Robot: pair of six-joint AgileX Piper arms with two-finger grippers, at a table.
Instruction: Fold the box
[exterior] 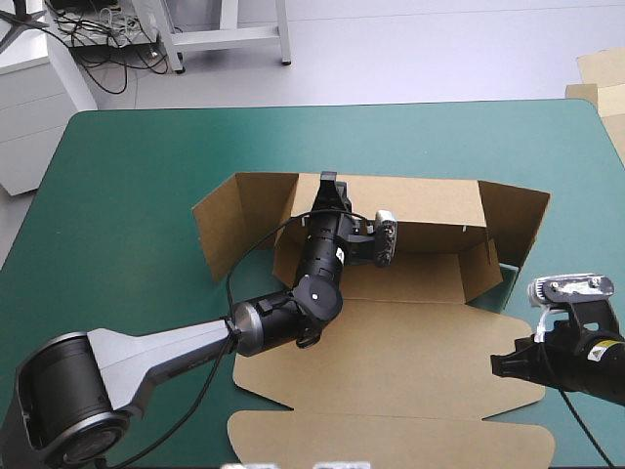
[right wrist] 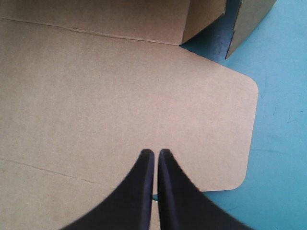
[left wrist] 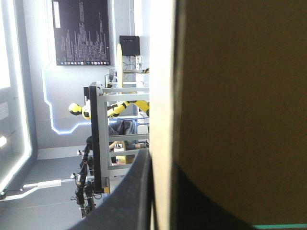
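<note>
Along the far wall of the box, left hand clamps.

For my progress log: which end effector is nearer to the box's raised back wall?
Left. The left end effector grips the top edge of the back wall; the right end effector hangs shut over the flat lid, away from that wall.

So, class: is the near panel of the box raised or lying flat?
Flat. The box shows its near panel spread on the teal-green cover, while its far wall stands raised in the left hand.
</note>
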